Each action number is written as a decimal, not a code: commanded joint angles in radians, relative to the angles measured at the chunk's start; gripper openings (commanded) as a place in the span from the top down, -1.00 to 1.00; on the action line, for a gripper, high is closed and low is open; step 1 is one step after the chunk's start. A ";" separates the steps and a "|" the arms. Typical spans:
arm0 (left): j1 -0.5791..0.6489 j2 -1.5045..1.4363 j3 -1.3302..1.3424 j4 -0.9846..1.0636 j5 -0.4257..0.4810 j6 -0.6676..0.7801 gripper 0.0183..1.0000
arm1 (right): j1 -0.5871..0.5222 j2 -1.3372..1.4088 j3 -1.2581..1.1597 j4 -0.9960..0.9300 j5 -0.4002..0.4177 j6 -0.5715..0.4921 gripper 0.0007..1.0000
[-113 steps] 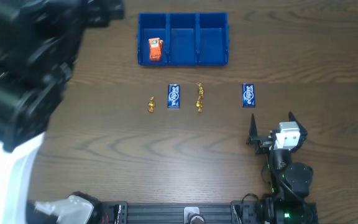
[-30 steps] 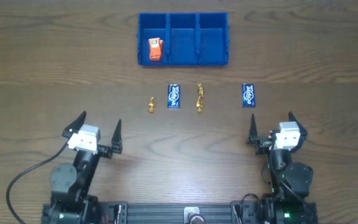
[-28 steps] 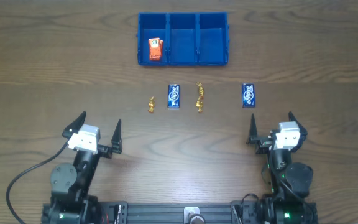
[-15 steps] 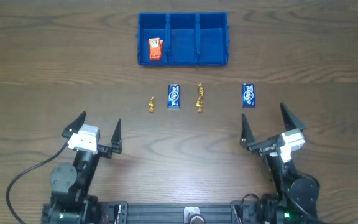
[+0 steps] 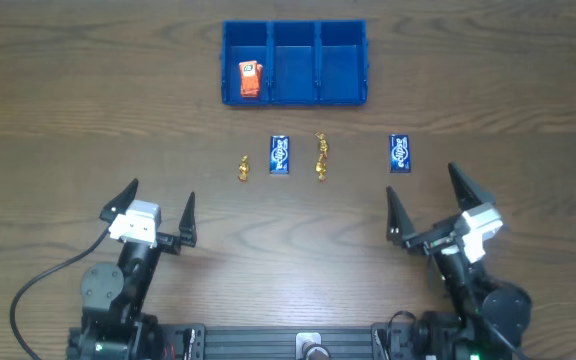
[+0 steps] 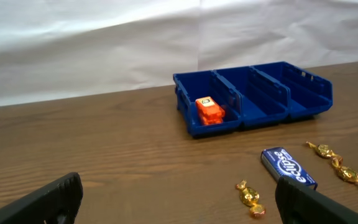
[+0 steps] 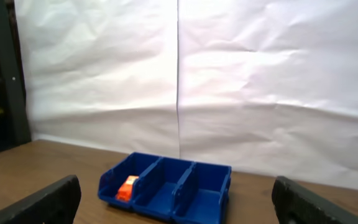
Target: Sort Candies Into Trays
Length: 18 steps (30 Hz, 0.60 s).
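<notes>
Top view — tray [image 5: 294, 100]: orange candy [image 5: 250, 80] in left bin | left bar [image 5: 280, 154], right bar [image 5: 400, 153], gold candies [image 5: 321, 157] on table [image 5: 68, 130] near tray | left gripper [image 5: 161, 192], right gripper [image 5: 420, 180] — jaws wide open, empty.

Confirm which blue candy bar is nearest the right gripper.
The blue bar at the row's right end, alone, just ahead of the right gripper; the other blue bar lies among the gold candies.

Held high, the left tool [image 5: 161, 198] and right tool [image 5: 421, 185] both gape wide (nothing gripped).
</notes>
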 commanded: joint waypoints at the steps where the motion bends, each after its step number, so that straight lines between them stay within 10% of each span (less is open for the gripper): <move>1: 0.006 -0.005 -0.011 -0.053 0.010 0.006 -0.99 | -0.003 0.194 0.217 -0.075 -0.027 -0.031 -1.00; 18: 0.006 -0.005 -0.011 -0.053 0.010 0.006 -0.99 | 0.040 1.107 0.930 -0.678 0.270 -0.129 -1.00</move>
